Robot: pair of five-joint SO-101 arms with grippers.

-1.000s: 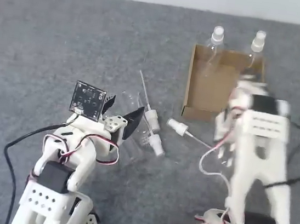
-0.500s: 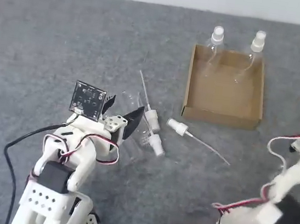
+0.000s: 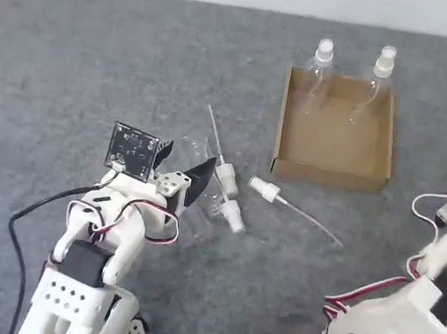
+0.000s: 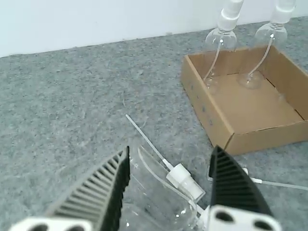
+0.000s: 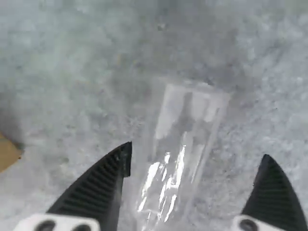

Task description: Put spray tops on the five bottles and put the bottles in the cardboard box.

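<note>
Grey felt mat (image 3: 81,58). Right gripper (image 5: 195,154) gaping wide, a clear bottle (image 5: 185,134) lying flat between its jaws, untouched. Best: centre across the body, close gently, thin plastic probably slips. Left gripper (image 4: 171,150) likewise spread over a spray top (image 4: 183,177); cardboard box (image 3: 329,177) beyond holds two capped bottles (image 3: 324,61)

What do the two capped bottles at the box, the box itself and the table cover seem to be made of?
Bottles: clear glossy plastic, perhaps glass; the inner tube shows through. Box: matte brown cardboard, with thin folded walls. Table cover: grey felt or carpet, with fuzzy fibres.
</note>
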